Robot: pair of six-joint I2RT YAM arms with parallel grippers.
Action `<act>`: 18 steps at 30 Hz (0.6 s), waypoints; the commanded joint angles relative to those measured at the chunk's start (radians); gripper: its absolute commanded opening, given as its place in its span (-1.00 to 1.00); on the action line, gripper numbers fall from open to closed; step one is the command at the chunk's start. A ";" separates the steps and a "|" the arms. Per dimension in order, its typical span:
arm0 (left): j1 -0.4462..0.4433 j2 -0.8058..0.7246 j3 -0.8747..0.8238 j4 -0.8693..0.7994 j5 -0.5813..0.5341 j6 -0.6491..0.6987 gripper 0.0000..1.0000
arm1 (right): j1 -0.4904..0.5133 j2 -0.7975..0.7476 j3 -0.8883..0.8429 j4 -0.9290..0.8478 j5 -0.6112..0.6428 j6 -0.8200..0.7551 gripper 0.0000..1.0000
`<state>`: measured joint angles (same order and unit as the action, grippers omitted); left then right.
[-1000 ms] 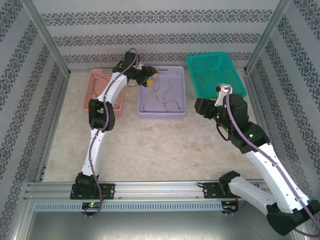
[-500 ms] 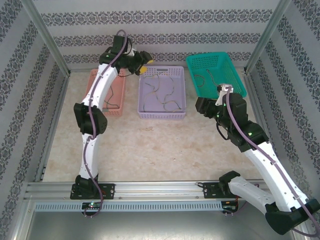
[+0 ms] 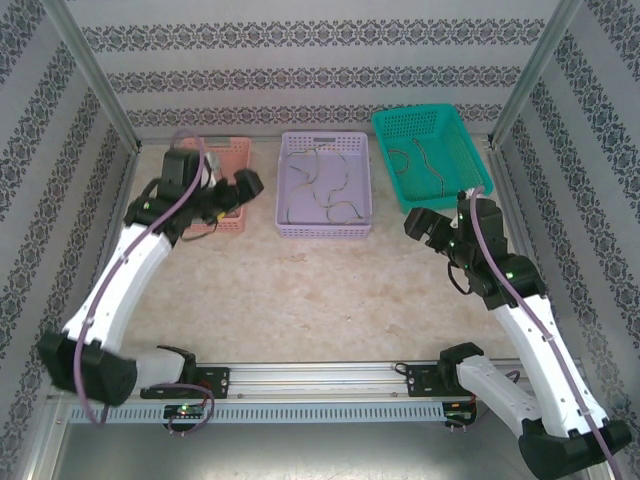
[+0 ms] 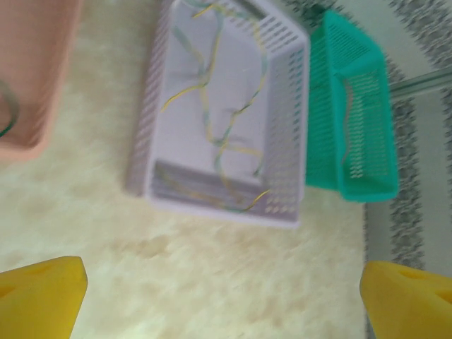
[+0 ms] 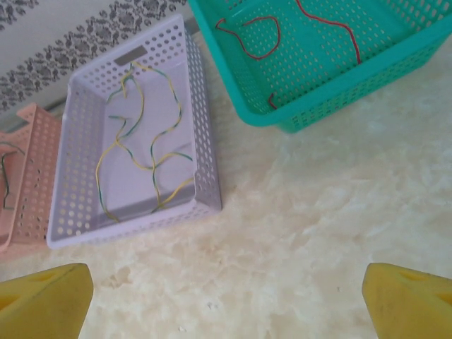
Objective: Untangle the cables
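Your left jaws stand spread wide and empty, their yellow foam pads at the two lower corners of the left wrist view. In the top view they hang by the near right corner of the pink perforated plastic basket. The tangled yellow-and-green cables lie well ahead of that gap, inside the lilac perforated plastic basket. They touch neither pad. Those thin wires wind mostly along the basket's length, from its far end to its near end, and cross one another about the middle. Your right jaws are parted just as widely around nothing, yellow pads low in the right wrist view. From above they sit over the cream marbled bench, just short of the near rim of the teal perforated plastic basket. From that wrist the yellow-and-green cables lie ahead and to the left. The red cables lie ahead and to the right on the teal basket's floor, one bent into a loop and the other running slantwise along the basket. A dark cable lies in the pink basket at the far left.
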<state>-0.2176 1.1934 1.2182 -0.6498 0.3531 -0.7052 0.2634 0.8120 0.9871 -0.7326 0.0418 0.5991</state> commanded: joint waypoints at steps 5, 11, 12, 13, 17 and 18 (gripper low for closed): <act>-0.011 -0.290 -0.237 -0.196 -0.254 0.120 0.99 | -0.004 -0.125 -0.115 -0.012 -0.006 -0.088 0.97; -0.009 -0.350 -0.291 -0.250 -0.774 0.141 0.99 | 0.002 -0.110 -0.220 0.158 0.253 -0.211 0.96; -0.009 -0.373 -0.348 -0.106 -0.752 0.292 0.99 | 0.005 -0.114 -0.273 0.241 0.287 -0.272 0.96; -0.009 -0.392 -0.414 0.011 -0.773 0.371 0.99 | 0.003 -0.116 -0.332 0.325 0.337 -0.328 0.97; 0.028 -0.336 -0.595 0.400 -0.769 0.585 0.99 | -0.058 -0.052 -0.526 0.642 0.372 -0.450 0.96; 0.041 -0.291 -0.635 0.499 -0.750 0.616 0.99 | -0.084 -0.014 -0.560 0.711 0.348 -0.460 0.96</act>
<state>-0.2028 0.8322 0.6632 -0.5121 -0.3477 -0.3210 0.2222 0.7467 0.4946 -0.3035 0.3298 0.2615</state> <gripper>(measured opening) 0.996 0.981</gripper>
